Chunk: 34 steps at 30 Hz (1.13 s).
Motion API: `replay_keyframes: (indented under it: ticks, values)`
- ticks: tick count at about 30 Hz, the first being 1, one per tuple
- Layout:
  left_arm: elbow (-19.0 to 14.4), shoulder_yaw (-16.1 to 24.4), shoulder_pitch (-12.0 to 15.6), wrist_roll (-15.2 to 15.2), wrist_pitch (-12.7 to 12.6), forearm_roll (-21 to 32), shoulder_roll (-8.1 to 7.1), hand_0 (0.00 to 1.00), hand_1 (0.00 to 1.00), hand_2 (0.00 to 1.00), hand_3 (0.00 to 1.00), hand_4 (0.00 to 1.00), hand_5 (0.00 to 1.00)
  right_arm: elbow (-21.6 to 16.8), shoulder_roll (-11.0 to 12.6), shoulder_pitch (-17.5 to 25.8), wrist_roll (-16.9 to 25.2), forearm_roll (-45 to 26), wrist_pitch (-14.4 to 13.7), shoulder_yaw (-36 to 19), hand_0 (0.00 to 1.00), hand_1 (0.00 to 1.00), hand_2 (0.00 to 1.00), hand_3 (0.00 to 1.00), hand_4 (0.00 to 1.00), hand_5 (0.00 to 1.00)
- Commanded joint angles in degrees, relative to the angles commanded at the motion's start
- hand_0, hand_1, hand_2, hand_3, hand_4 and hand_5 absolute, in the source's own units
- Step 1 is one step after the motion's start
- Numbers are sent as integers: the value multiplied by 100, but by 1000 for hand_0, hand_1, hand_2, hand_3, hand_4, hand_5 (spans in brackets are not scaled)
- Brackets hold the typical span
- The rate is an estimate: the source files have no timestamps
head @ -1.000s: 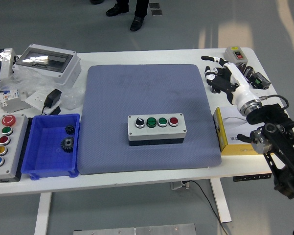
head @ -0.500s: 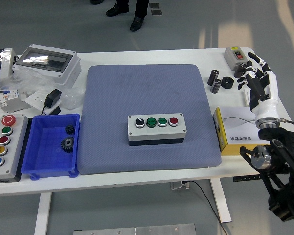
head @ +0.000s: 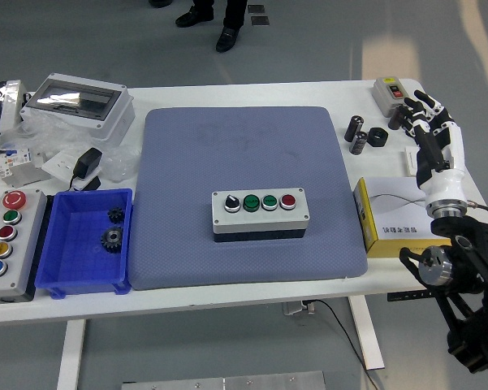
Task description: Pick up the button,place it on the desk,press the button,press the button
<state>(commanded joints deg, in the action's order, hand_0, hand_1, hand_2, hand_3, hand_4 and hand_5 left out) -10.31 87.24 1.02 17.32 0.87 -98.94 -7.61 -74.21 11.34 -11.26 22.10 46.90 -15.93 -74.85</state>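
Landmark = the blue pad (head: pixel 248 195) in the middle of the bench (head: pixel 227 296).

Nearest stuff first: the grey button box (head: pixel 260 212) w/ 4 controls on top (black knob, 2 green, 1 red) sits flat on the pad, a bit toward the pad's near edge, upright, nothing touching it. Left of the pad there's a blue bin (head: pixel 85 241) w/ a couple of gears in it, and further left another bigger button box (head: pixel 8 240). Just right of the pad's near corner is a yellow box (head: pixel 398 218).

Right hand (head: pixel 426 130) is off past the pad's far right corner, over the bench edge next to the small grey switch box (head: pixel 392 92) and the black cylinders (head: pixel 357 134). Fingers spread, holding nothing. Left hand isn't in shot at all.

What changed: a sec ago that hand was hovering lower/closer in, over the black cylinders right beside the pad; since then it swung out and up toward the far right corner, and in the last half sec it barely moved.

Imo it fits either a retreat after the presses or a pause between them, can't tell which. Button box is well apart from the hand, diagonally across the pad's right half, near-left of it.
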Motion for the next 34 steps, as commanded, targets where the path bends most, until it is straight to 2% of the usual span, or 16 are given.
replay_keyframes:
  ticks: [11, 12, 14, 34]
  values:
    - [0, 95, 81, -14, -39, -85, -40, 617, 547, 482, 581, 490, 189, 18, 41, 41, -14, -38, 33, 32, 768, 717, 733, 702, 612, 400]
    - [0, 99, 90, -17, -44, -86, -44, 618, 547, 486, 581, 499, 191, 15, 46, 46, -17, -43, 37, 32, 770, 718, 735, 700, 633, 444]
    - [0, 98, 107, -19, -51, -74, -44, 618, 547, 486, 581, 499, 191, 3, 51, 55, -21, -48, 45, 31, 770, 718, 735, 700, 633, 444]
    - [0, 86, 148, -29, -95, 48, 39, 619, 553, 530, 587, 515, 204, 15, 82, 9, -68, -88, 129, 24, 772, 717, 735, 699, 637, 465]
